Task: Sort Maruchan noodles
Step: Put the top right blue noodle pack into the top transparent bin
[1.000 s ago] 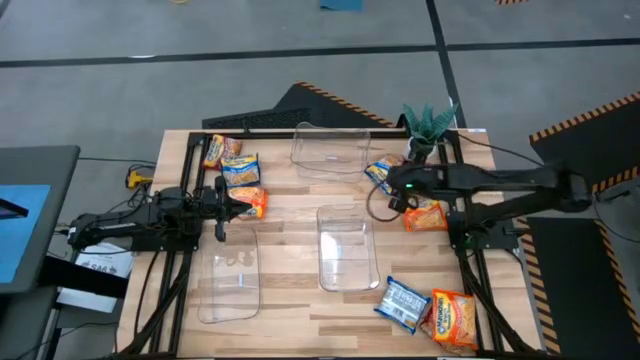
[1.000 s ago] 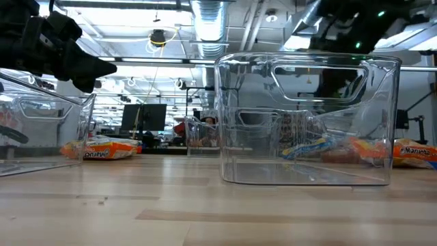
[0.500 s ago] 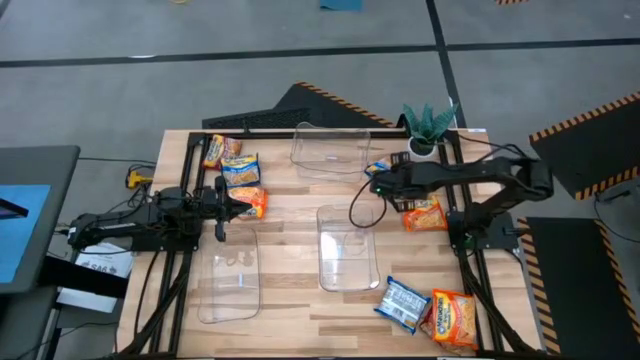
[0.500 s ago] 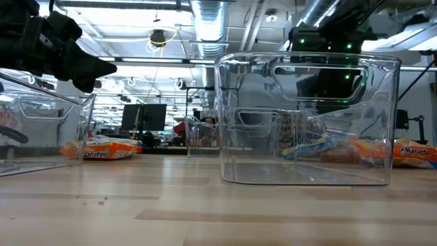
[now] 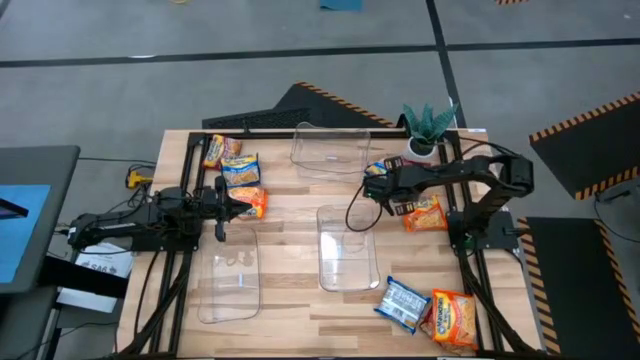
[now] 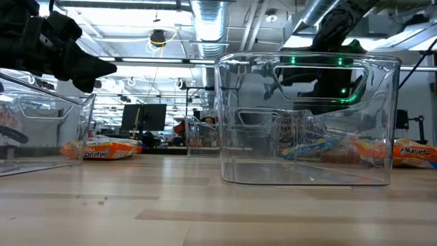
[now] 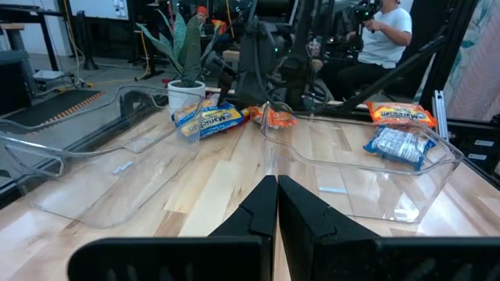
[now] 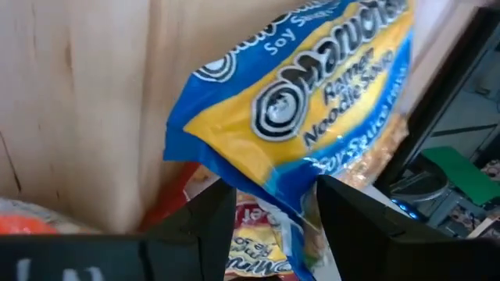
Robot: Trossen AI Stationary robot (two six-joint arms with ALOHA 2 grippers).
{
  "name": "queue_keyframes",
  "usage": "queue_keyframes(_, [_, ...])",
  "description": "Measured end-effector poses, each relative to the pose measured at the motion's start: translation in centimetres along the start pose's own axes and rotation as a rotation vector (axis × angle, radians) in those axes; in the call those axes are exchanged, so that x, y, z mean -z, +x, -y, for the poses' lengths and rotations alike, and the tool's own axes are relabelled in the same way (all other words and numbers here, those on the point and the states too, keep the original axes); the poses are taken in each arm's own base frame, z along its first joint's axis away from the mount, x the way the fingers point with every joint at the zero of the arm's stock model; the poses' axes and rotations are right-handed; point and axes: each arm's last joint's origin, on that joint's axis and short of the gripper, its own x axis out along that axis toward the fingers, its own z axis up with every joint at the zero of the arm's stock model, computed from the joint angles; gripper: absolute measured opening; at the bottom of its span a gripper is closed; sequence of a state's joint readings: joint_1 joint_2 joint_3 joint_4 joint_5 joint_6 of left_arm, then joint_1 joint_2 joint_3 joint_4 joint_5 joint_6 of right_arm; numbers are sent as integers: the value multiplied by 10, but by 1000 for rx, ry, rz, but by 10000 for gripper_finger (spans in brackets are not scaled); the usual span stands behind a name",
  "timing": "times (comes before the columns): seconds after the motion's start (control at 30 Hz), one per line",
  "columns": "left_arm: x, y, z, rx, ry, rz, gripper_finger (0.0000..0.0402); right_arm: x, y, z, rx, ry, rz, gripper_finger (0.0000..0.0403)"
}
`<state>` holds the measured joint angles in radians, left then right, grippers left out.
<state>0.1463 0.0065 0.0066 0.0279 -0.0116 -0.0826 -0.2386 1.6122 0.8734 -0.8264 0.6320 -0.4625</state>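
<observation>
A blue-and-yellow Maruchan packet [image 8: 297,109] lies on the wood near the table's far right, by the potted plant. My right gripper [image 8: 273,226] hangs over it [image 5: 380,172], open, one finger on each side of the packet's edge. An orange packet [image 5: 427,213] lies just beside it. My left gripper [image 7: 276,203] is shut and waits above the table's left side [image 5: 240,205], next to an orange packet [image 5: 256,203]. Two more packets [image 5: 240,170] [image 5: 221,150] lie flat at far left. A blue one [image 5: 405,303] and an orange one [image 5: 452,318] lie at near right.
Three clear bins stand on the table: one at the far edge [image 5: 330,148], one in the middle [image 5: 347,245] and one at near left [image 5: 228,270]. A potted plant [image 5: 428,125] is at the far right corner. A person sits beyond the table [image 7: 387,31].
My right gripper has moved toward the table's left and come down over the blue-and-yellow packet, and its arm has folded in from the right edge. The packets and bins lie where they were.
</observation>
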Motion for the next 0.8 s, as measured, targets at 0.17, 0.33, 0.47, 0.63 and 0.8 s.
queue_keyframes(0.17, [0,0,0,0,0,0,0,-3,6,-2,25,-16,-32,189])
queue_keyframes(0.33, [0,0,0,0,0,0,0,-2,1,1,44,24,-40,88])
queue_keyframes(0.47, [0,0,0,0,0,0,0,2,-16,13,48,152,-35,16])
queue_keyframes(0.63, [0,0,0,0,0,0,0,14,-56,31,84,237,15,7])
queue_keyframes(0.8, [0,0,0,0,0,0,0,28,-109,53,160,381,183,7])
